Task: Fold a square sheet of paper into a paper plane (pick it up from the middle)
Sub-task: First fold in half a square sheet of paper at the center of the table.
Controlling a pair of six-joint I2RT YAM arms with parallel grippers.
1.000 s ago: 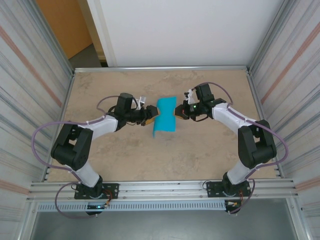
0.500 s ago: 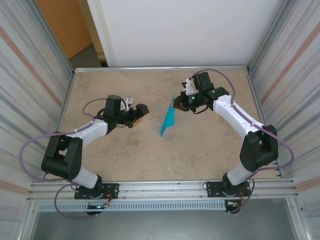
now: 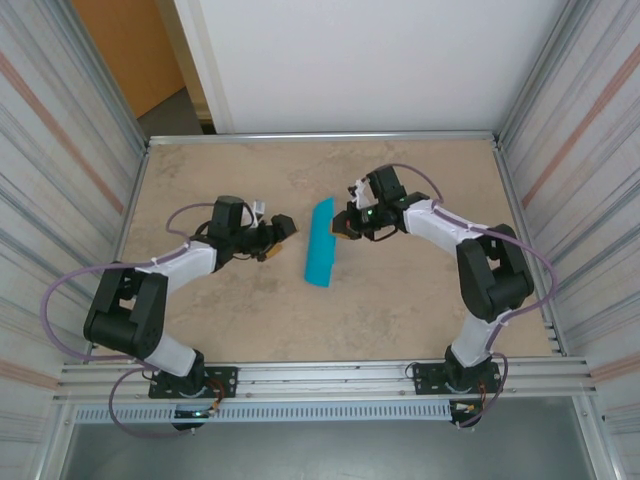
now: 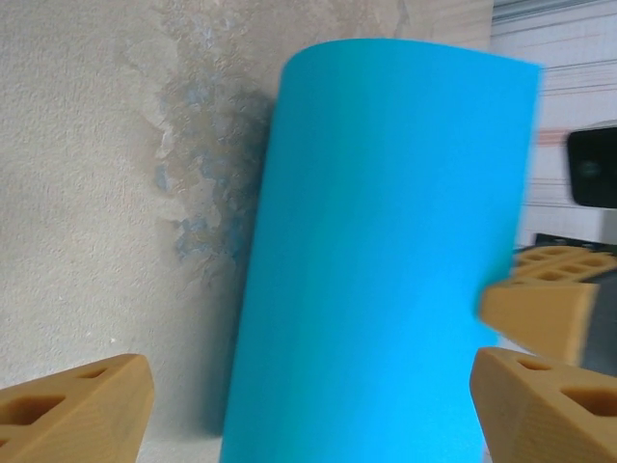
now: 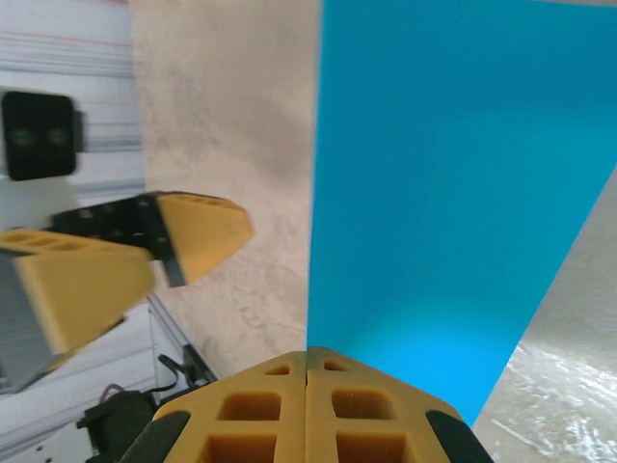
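The square sheet of paper is turquoise and stands bowed on the table's middle, its lower edge nearer the camera. My right gripper is shut on the sheet's right edge; in the right wrist view its jaws meet on the sheet. Just left of the sheet, my left gripper is open and apart from it. The left wrist view looks along the curved sheet between my left fingers. No paper plane is in view.
The beige table is fenced by metal walls on the left, right and back. A rail runs along the near edge by the arm bases. Bare tabletop lies round the sheet.
My left gripper let go of the sheet, opened and drew back to the left. The right gripper kept its hold, turned the sheet on edge, then brought it down and leftward.
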